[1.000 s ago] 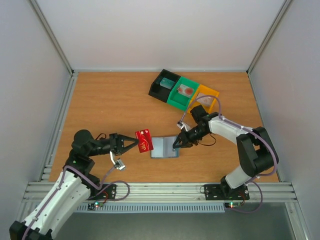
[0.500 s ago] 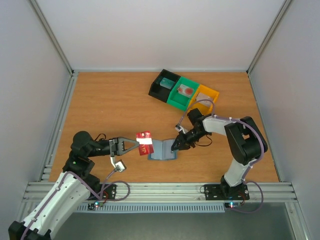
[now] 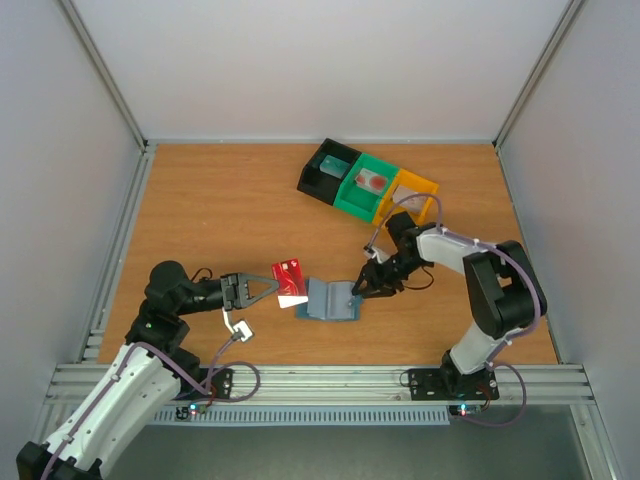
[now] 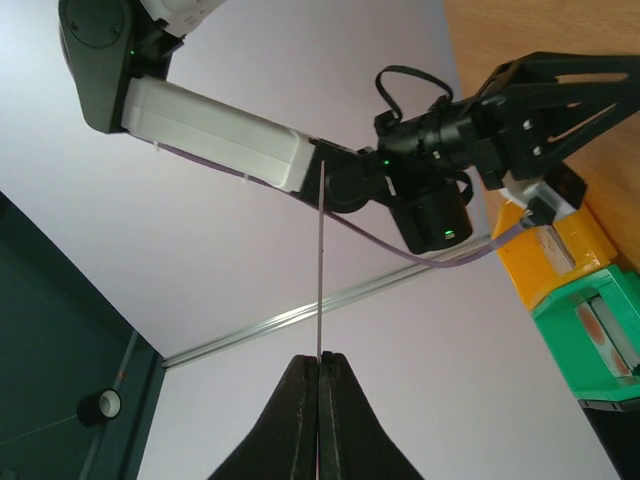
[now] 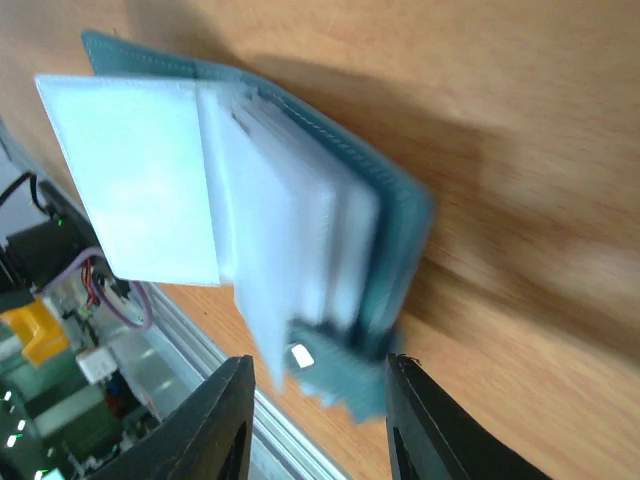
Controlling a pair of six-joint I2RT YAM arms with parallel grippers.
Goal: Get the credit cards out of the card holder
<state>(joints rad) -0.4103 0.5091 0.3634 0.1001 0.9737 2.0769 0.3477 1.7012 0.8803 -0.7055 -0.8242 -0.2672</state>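
Observation:
The light blue card holder [image 3: 330,298] lies on the table between the arms, its flaps partly raised. In the right wrist view the card holder [image 5: 330,230] is blurred and a pale flap of it spreads out on its far side. My right gripper [image 3: 362,287] is open at the holder's right edge. The closing tab [image 5: 340,370] lies between the right gripper's [image 5: 320,385] fingers without touching them. My left gripper [image 3: 272,289] is shut on a dark red credit card [image 3: 288,279], held just left of the holder. The left wrist view shows that card [image 4: 320,260] edge-on above the left gripper [image 4: 320,357].
A row of black [image 3: 325,170], green [image 3: 365,185] and orange [image 3: 412,192] bins stands at the back, right of centre, with small items inside. The right arm's elbow [image 3: 495,280] bends over the table's right side. Grey walls enclose the table.
My right gripper has opened and let go of the card holder's right edge, and the holder has flopped partly open. The left gripper still holds the red card, shifted slightly.

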